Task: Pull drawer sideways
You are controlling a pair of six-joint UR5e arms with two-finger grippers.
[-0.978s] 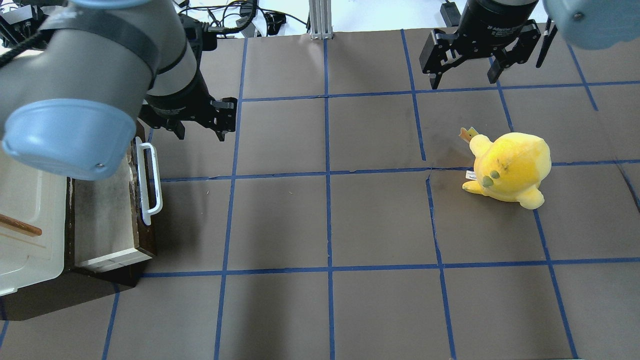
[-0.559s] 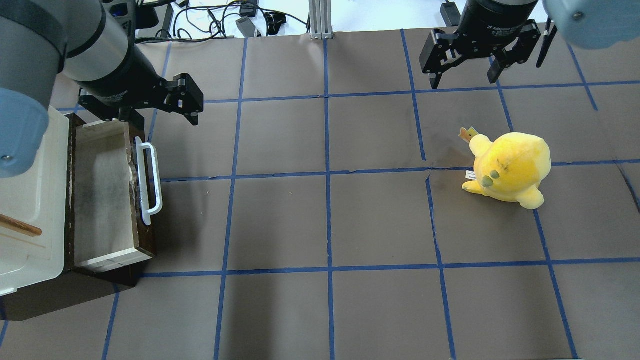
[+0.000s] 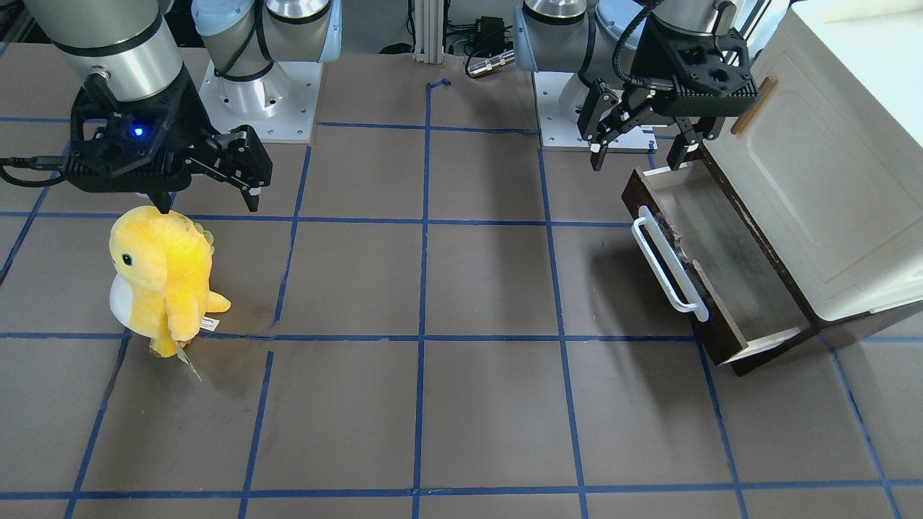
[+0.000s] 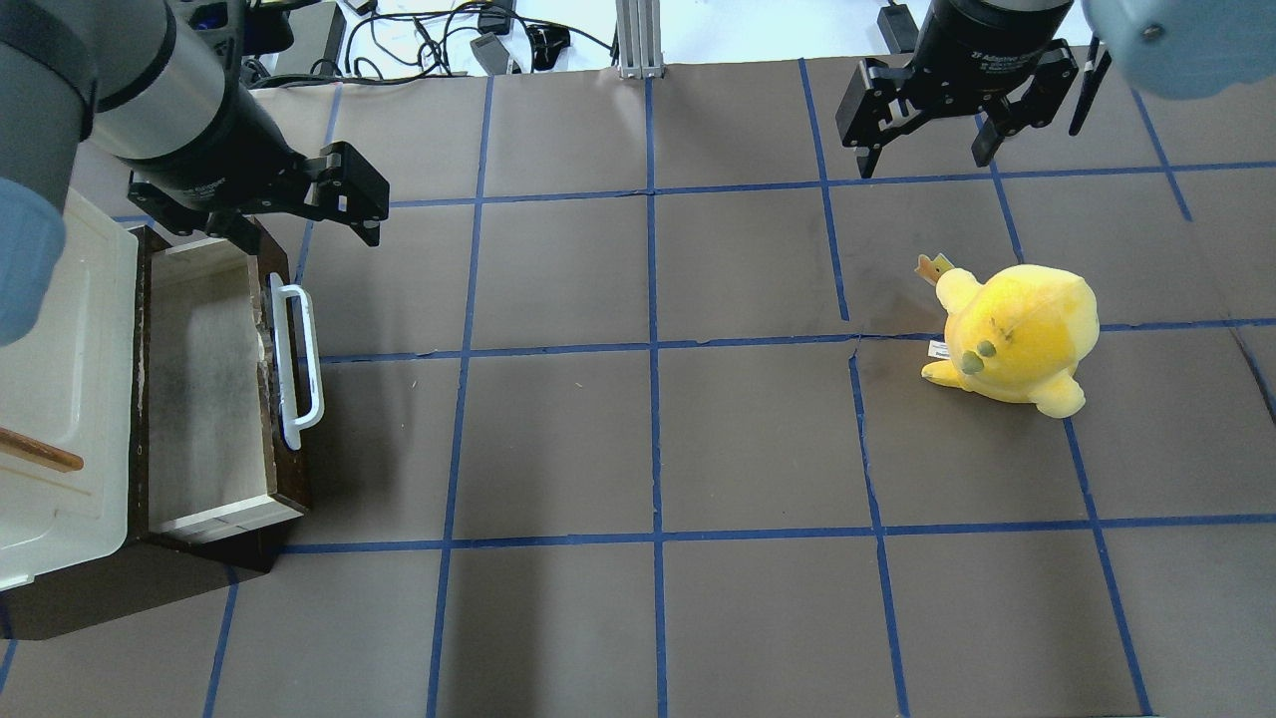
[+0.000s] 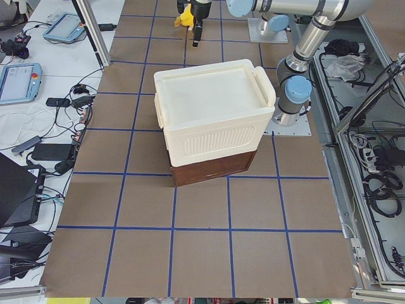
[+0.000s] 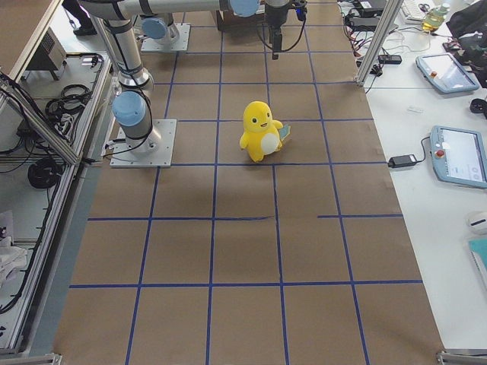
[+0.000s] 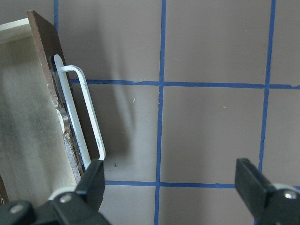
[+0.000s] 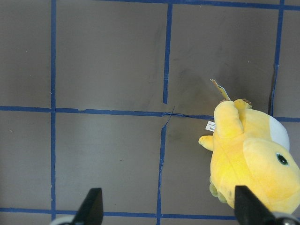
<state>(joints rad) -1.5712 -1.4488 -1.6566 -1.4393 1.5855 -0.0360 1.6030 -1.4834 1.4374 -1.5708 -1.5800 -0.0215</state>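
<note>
The drawer (image 4: 204,389) stands pulled out from under the cream-white cabinet (image 4: 60,379). It has a dark brown front, pale inner walls and a long white bar handle (image 4: 299,364). It looks empty. It also shows in the front view (image 3: 728,267) and the left wrist view (image 7: 28,122). My left gripper (image 4: 304,234) is open and empty. It hovers just beyond the drawer's far end, clear of the handle (image 7: 84,117). My right gripper (image 4: 924,165) is open and empty, far off on the right side.
A yellow plush toy (image 4: 1017,334) stands on the brown mat on the right, just in front of my right gripper (image 3: 209,205). The cabinet door carries a small brown wooden handle (image 3: 753,104). Blue tape lines grid the mat.
My left arm has drawn back from near the drawer handle, moving left and toward the table's far side. The drawer, the plush toy and the right arm have not moved.
</note>
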